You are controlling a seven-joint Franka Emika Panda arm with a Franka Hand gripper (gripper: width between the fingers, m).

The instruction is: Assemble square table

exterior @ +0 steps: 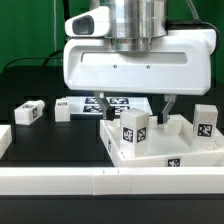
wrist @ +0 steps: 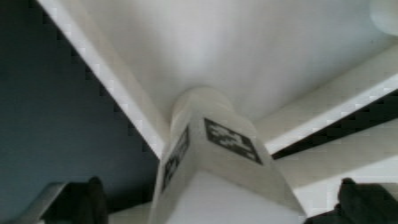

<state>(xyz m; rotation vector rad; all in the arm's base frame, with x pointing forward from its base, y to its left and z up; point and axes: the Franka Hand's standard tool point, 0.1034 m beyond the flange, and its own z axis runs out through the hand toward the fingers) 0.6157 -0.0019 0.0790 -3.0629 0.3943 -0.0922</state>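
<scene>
**A:** Fingers [wrist: 80, 198]?
**B:** Mine are spread wide, gripping nothing. The leg [exterior: 135, 130] stands upright between them, in the top's [exterior: 175, 155] near corner.
**A:** Seated?
**B:** Looks upright; can't tell if it's fully home.
**A:** Next?
**B:** I'd close on the leg and turn it. Then out to a loose leg [exterior: 28, 112] on the desk [exterior: 30, 150], further back.

Bright even light, washed-out whites, soft shadows, wrist view blurred
</scene>
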